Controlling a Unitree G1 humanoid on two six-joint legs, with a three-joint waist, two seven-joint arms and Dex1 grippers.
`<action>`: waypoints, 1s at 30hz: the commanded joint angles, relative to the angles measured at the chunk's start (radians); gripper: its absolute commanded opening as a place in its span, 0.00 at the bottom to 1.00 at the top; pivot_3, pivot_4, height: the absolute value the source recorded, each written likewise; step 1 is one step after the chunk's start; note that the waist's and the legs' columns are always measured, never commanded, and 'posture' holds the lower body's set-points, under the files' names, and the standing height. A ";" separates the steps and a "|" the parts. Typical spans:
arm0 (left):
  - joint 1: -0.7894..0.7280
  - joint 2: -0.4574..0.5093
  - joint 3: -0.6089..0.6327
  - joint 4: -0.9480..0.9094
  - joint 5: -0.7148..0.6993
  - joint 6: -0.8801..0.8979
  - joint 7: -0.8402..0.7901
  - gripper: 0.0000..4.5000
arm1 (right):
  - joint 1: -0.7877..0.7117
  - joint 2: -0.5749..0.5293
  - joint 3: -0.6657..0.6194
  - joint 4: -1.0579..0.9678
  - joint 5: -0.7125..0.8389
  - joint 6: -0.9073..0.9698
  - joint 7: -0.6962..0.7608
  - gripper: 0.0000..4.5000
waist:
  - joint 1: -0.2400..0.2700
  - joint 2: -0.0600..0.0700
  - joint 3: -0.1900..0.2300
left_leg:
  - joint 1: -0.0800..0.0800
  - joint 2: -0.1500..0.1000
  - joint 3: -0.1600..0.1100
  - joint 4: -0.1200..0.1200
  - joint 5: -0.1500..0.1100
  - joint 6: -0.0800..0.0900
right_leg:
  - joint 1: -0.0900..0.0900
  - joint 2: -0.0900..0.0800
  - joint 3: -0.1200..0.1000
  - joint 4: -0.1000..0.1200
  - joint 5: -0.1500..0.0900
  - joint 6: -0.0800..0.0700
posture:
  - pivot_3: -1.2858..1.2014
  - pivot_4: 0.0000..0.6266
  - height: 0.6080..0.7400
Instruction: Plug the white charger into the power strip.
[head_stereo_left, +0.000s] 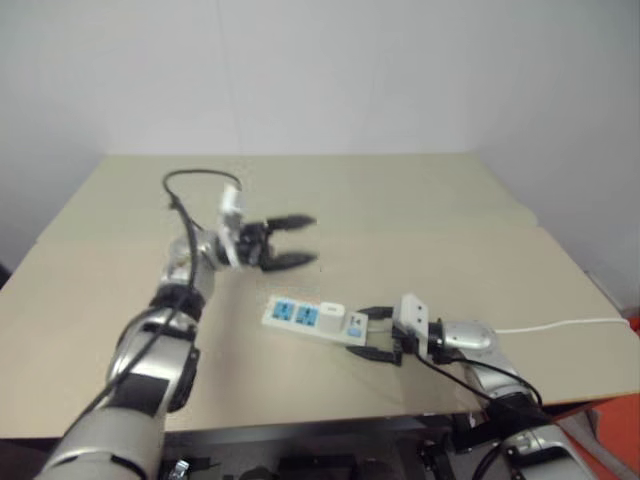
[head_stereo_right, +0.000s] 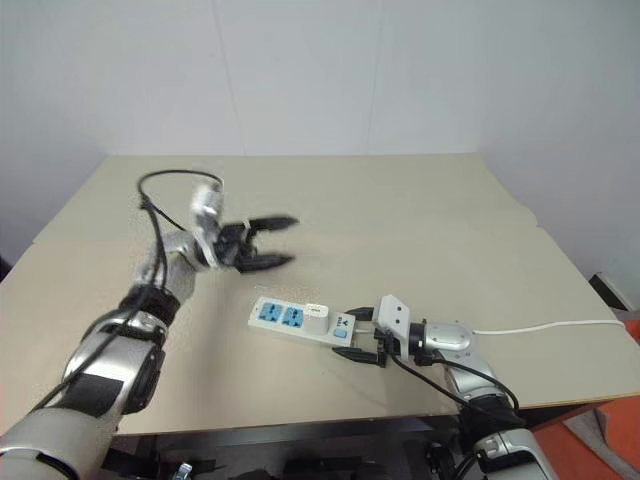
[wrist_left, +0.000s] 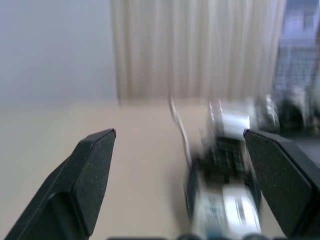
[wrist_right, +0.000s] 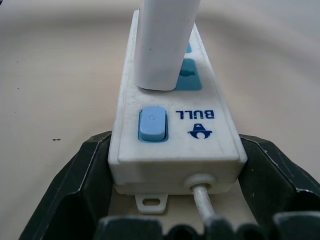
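Standing upright in the power strip (head_stereo_right: 300, 320), white charger (head_stereo_right: 317, 318) is seated in the socket next to the switch end.
power strip: flat on the tan table (head_stereo_right: 420, 220), near its front edge; long axis runs left-right across the head views.
sockets: three on the strip; the two blue-faced ones left of the charger are free, the third holds the charger.
switch: blue rocker (wrist_right: 152, 123) at the strip's right end, just beside the charger base, with "BULL" print next to it.
cord: thin white cord (head_stereo_right: 545, 326) leaves the switch end and trails right, off toward the table's right edge.
right gripper (head_stereo_right: 361, 335): at the strip's switch end, one black finger on each long side of the strip, clamped across its width.
left gripper (head_stereo_left: 296, 242): raised above the table, behind and left of the strip, fingers spread apart, holding nothing, well clear of the charger.
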 joint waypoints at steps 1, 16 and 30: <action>-0.046 0.031 0.109 0.062 0.005 -0.027 -0.003 0.99 | 0.011 0.009 0.039 0.017 -0.031 0.009 0.018 0.77 | -0.002 0.000 0.000 | 0.001 0.000 0.000 0.000 0.000 0.000 | 0.000 0.000 0.000 0.000 0.000 0.000 | 0.52 0.24 1.00; 0.152 0.182 0.217 -0.171 0.012 0.031 -0.003 1.00 | 0.052 -0.167 -0.082 -0.162 0.041 0.027 0.058 1.00 | 0.009 -0.001 0.007 | -0.007 0.000 0.000 -0.001 0.001 -0.001 | -0.007 -0.001 -0.001 0.000 0.000 0.000 | 0.52 0.24 1.00; 0.450 0.452 0.246 -0.446 0.011 0.131 -0.003 1.00 | 0.203 -0.464 -0.289 -0.371 0.200 0.129 0.179 1.00 | 0.038 0.000 0.009 | -0.014 0.000 0.003 0.005 0.002 -0.003 | -0.017 -0.002 0.000 0.009 0.000 0.000 | 0.52 0.24 1.00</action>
